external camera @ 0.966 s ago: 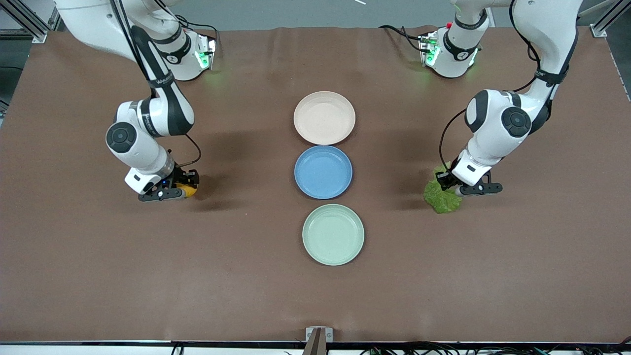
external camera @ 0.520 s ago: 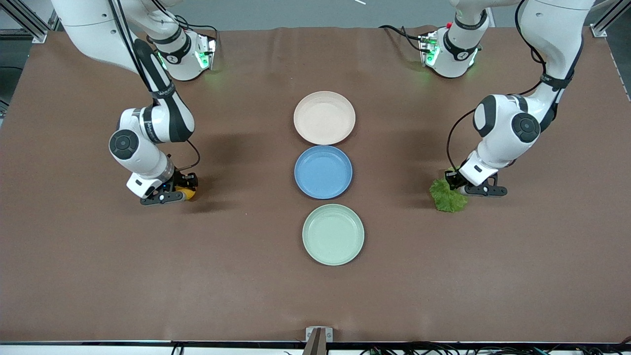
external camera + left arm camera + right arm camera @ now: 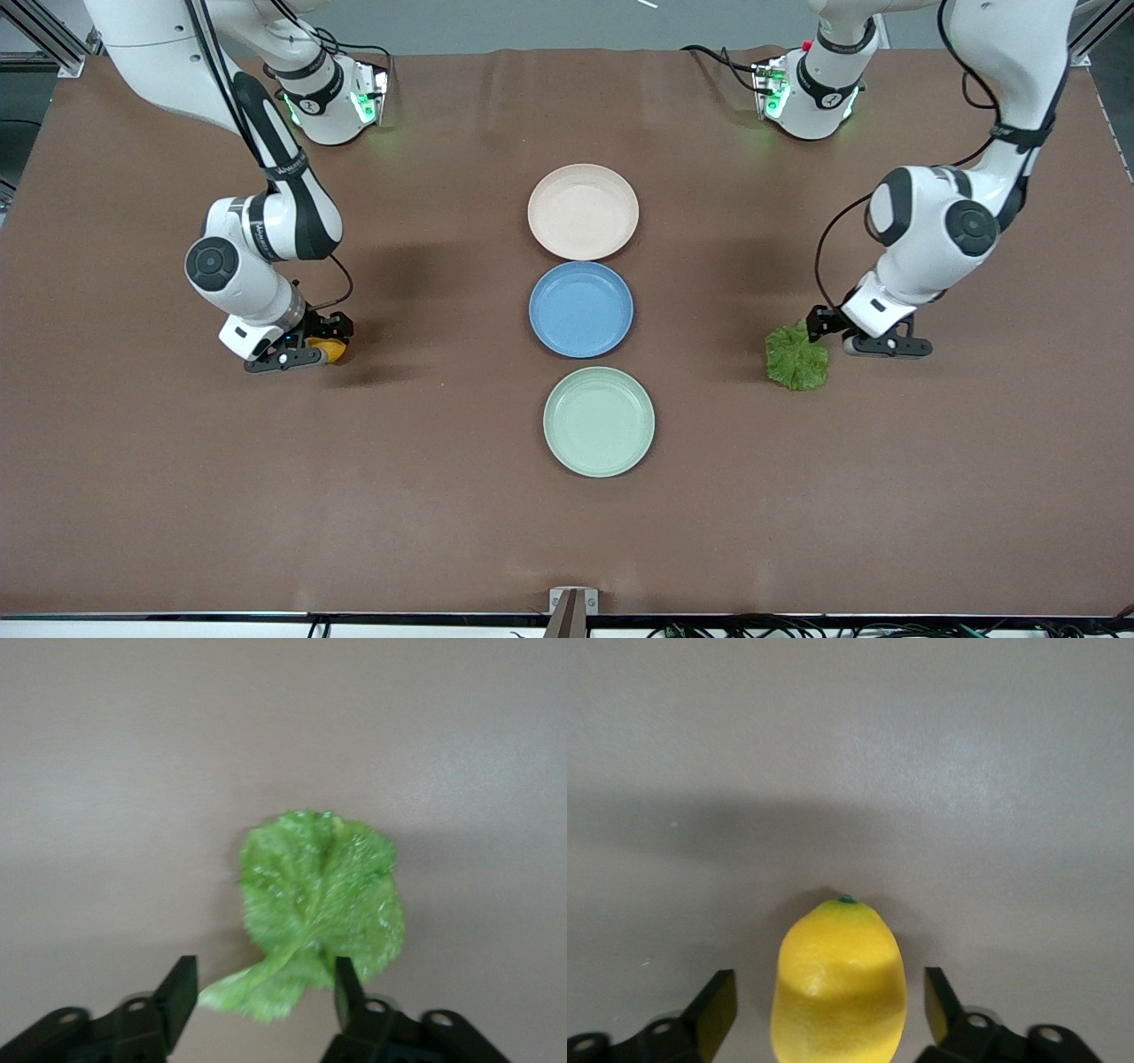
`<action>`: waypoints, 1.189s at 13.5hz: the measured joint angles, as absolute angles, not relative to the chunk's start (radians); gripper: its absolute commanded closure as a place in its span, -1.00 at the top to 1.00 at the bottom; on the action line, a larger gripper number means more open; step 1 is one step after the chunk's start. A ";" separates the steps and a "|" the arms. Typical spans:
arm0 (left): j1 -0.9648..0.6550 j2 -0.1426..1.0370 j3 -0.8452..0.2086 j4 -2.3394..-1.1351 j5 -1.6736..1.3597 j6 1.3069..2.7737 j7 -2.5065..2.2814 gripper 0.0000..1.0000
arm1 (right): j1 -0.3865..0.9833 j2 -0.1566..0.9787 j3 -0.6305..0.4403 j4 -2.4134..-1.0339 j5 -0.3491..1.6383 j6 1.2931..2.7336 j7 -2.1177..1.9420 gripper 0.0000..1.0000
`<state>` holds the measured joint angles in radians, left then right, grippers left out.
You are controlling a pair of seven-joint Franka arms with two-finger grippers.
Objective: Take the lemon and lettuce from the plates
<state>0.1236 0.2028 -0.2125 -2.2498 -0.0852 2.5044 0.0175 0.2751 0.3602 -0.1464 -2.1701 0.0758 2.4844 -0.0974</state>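
Note:
The lettuce lies flat on the brown table toward the left arm's end, off the plates. My left gripper is open low beside it. In the left wrist view the lettuce has its stem tip between the spread fingers of the left gripper. The lemon lies on the table toward the right arm's end. My right gripper is open around it. In the right wrist view the lemon sits between the fingers of the right gripper, with a gap on each side. The beige-pink plate and the mint green plate hold nothing.
A blue plate sits between the two task plates in the middle of the table, the beige-pink one farthest from the front camera. The arm bases stand along the table's edge farthest from that camera.
My left gripper let go of the lettuce and drew back toward the left arm's end; the leaf now lies flat. My right gripper shifted slightly toward the right arm's end, with the lemon still at its fingers.

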 measured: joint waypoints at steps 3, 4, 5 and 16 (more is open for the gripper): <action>0.156 0.106 -0.211 -2.105 -0.085 2.158 0.018 1.00 | 0.258 0.344 -0.149 -1.937 0.076 2.140 -0.097 1.00; 0.166 0.085 -0.210 -2.046 -0.085 2.059 0.018 1.00 | 0.242 0.338 -0.150 -1.855 0.076 2.035 -0.099 1.00; 0.176 0.067 -0.209 -1.996 -0.085 1.984 0.018 1.00 | 0.226 0.334 -0.150 -1.779 0.076 1.945 -0.102 1.00; 0.231 0.027 -0.217 -1.548 -0.062 1.575 -0.026 1.00 | 0.135 0.346 -0.151 -1.418 0.028 1.549 -0.105 1.00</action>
